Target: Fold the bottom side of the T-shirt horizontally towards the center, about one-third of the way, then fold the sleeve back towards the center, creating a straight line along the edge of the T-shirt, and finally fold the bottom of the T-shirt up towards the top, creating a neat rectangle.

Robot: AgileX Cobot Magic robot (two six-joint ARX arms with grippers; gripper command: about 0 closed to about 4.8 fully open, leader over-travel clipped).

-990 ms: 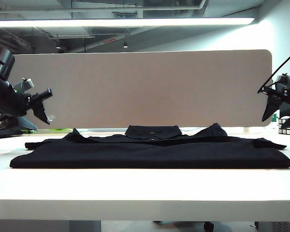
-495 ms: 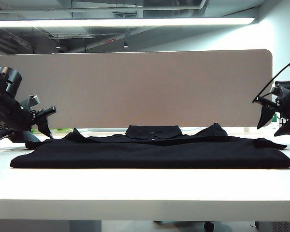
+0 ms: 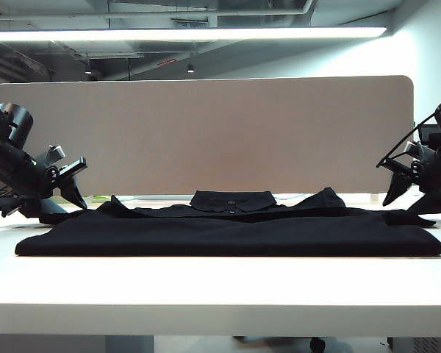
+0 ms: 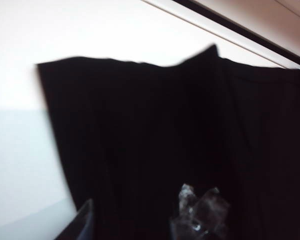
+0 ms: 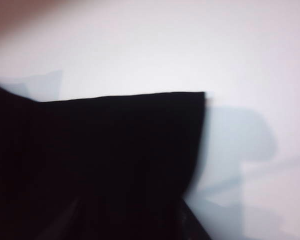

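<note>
The black T-shirt (image 3: 228,232) lies flat on the white table (image 3: 220,283), collar (image 3: 231,200) at the back, its near edge a thick straight fold. I cannot make out the bottom of the T-shirt itself. My left gripper (image 3: 72,187) hangs just over the left sleeve (image 3: 59,218), jaws apart. In the left wrist view the left gripper (image 4: 137,205) stands open over black sleeve cloth (image 4: 140,125). My right gripper (image 3: 406,193) sits low over the right sleeve (image 3: 411,218). In the right wrist view the right gripper (image 5: 132,210) stands open above the sleeve corner (image 5: 185,110).
A beige partition (image 3: 206,132) runs along the back of the table. A Rubik's cube (image 3: 439,197) sits at the far right behind the right arm. Something green (image 3: 95,198) lies at the back left. The table's front edge (image 3: 220,305) is near the camera.
Both arms have come down and inward from above the table ends to just over the sleeves. The right jaws have narrowed somewhat. The shirt has not moved.
</note>
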